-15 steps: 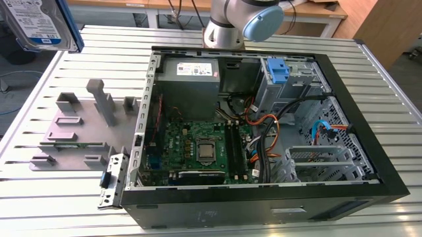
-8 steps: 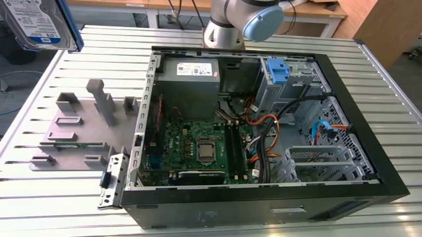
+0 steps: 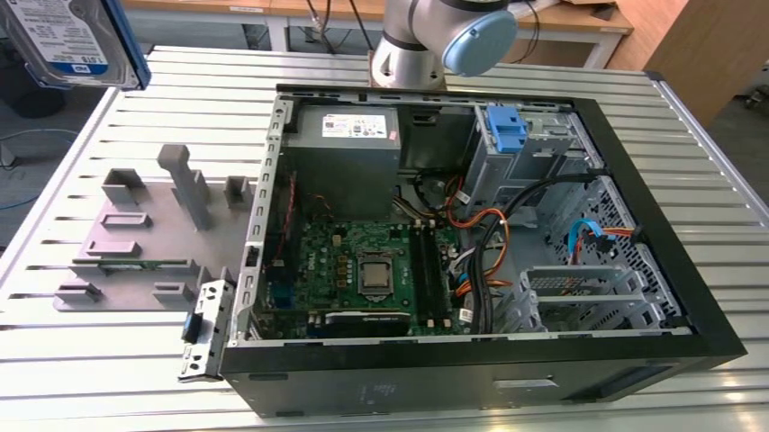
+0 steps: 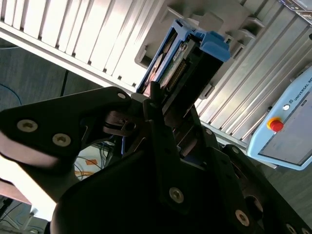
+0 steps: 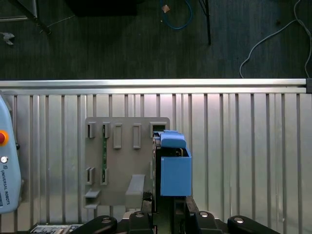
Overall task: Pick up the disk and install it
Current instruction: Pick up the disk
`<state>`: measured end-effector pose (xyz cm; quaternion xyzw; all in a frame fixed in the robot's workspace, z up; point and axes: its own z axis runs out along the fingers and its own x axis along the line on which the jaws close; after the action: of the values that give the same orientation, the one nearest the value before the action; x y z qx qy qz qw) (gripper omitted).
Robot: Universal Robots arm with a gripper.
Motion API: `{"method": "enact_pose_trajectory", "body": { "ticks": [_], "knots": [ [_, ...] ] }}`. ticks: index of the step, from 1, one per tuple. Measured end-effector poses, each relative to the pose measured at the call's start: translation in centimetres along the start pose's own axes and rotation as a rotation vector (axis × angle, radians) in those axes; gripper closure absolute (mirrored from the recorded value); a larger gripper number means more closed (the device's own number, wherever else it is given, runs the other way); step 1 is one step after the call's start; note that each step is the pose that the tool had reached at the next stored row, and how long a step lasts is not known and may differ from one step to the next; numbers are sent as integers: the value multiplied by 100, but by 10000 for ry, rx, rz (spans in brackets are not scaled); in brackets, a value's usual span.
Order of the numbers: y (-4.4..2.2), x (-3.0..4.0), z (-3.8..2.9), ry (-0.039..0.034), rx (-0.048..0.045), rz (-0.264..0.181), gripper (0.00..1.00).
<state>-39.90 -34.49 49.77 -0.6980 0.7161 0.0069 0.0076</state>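
The disk [image 3: 67, 40] hangs in the air at the exterior view's upper left, its silver face with a white-and-blue label showing and blue rails on its sides. In the second wrist view my gripper [image 4: 165, 105] is shut on the disk [image 4: 187, 58], black fingers clamped on its sides and the connector end facing the camera. In the first wrist view the disk [image 5: 174, 168] juts out edge-on from the gripper [image 5: 163, 207], high above the slatted table and beside the grey fixture plate [image 5: 126, 161].
The open computer case [image 3: 673, 297] lies on the slatted table, with a motherboard [image 3: 360, 270], a grey power-supply box [image 3: 348, 130] and a drive bay with a blue latch [image 3: 510, 130]. The fixture plate [image 3: 132, 234] holds a green circuit strip [image 3: 132, 264]. A teach pendant [image 4: 287, 131] lies nearby.
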Motion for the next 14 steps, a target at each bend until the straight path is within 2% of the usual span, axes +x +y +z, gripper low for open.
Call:
{"method": "enact_pose_trajectory", "body": {
  "ticks": [7, 14],
  "knots": [
    [0, -1, -64, 0, 0, 0, 65],
    [0, -2, -89, -1, 1, -1, 65]
  ]
}}
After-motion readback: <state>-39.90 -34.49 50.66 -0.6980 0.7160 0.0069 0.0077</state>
